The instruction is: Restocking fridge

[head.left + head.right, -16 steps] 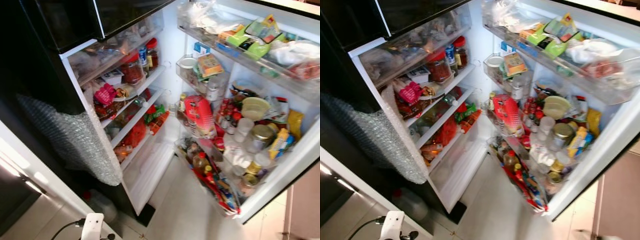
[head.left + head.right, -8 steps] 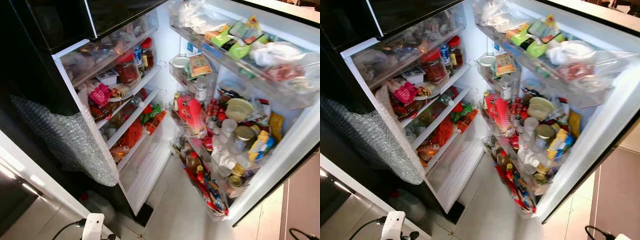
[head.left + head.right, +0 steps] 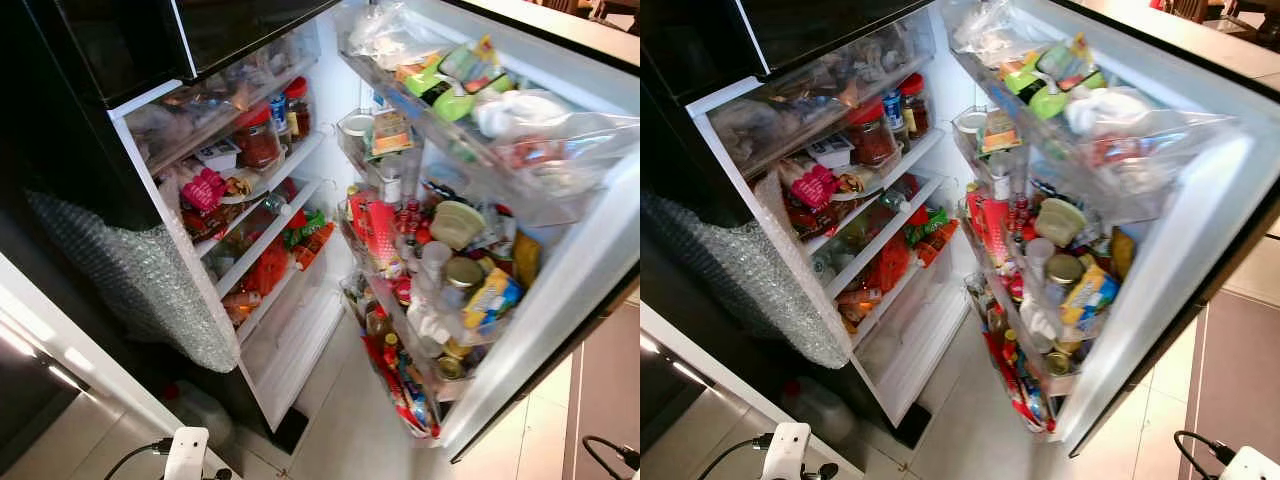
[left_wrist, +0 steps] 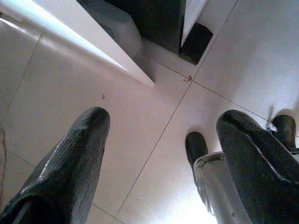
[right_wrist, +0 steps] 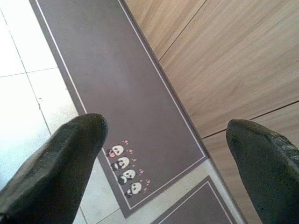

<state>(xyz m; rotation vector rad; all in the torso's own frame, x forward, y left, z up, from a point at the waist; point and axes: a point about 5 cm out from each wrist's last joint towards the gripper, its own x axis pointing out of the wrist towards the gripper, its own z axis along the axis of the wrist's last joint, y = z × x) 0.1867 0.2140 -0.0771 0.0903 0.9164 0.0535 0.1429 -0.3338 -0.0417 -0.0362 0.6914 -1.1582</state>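
The fridge [image 3: 270, 215] stands open in front of me, its white shelves packed with food. A red-lidded jar [image 3: 258, 140] sits on an upper shelf and a pink packet [image 3: 205, 188] lies below it. The fridge door [image 3: 560, 290] hangs open on the right; its racks hold bottles, tins and a red packet [image 3: 372, 222]. My left gripper [image 4: 163, 121] hangs open over the pale floor tiles, holding nothing. Open and empty too, my right gripper [image 5: 166, 126] hangs over a grey mat [image 5: 117, 84].
Bubble wrap [image 3: 150, 280] hangs on the dark fridge side at left. A translucent jug [image 3: 200, 405] stands on the floor beside the fridge base. A white device [image 3: 186, 455] with a cable sits on my left gripper. A black cable [image 3: 610, 455] at right runs to my right gripper. A wood panel [image 5: 233, 60] borders the mat.
The fridge door has swung leftward, toward the fridge body, and now stands more edge-on. The view has shifted slightly. Both arms hang as before.
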